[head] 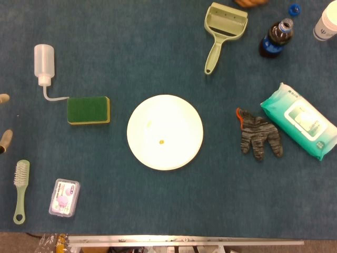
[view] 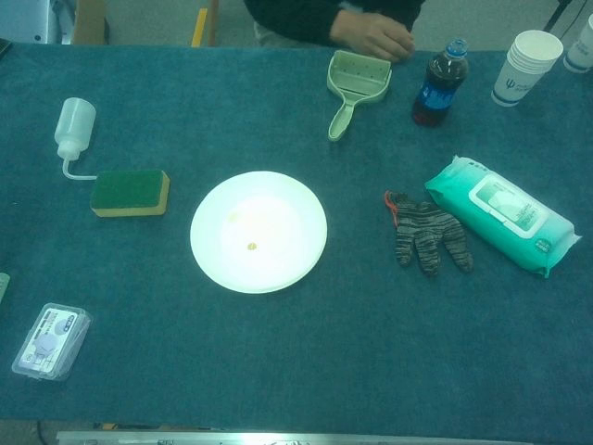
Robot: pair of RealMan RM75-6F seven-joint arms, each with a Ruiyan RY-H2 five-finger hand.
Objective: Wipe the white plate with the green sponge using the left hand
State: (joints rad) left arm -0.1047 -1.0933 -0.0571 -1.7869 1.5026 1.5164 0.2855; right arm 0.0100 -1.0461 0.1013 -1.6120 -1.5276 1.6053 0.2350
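The white plate [head: 165, 132] [view: 258, 232] lies flat in the middle of the blue table, with a small yellow speck [head: 161, 141] on it. The green sponge [head: 88, 110] [view: 130, 193], green side up over a yellow base, lies to the left of the plate with a gap between them. Only two beige fingertips of my left hand [head: 5, 140] show, at the left edge of the head view. They are spread apart with nothing between them, well left of the sponge. My right hand is out of both views.
A white squeeze bottle [head: 44, 60] lies just behind the sponge, its nozzle near the sponge's corner. A brush [head: 21, 190] and a small clear box [head: 64, 197] sit front left. Scoop [head: 224, 29], cola bottle [head: 276, 37], glove [head: 259, 134] and wipes pack [head: 298, 121] lie right. A person's hand [view: 375, 37] rests at the far edge.
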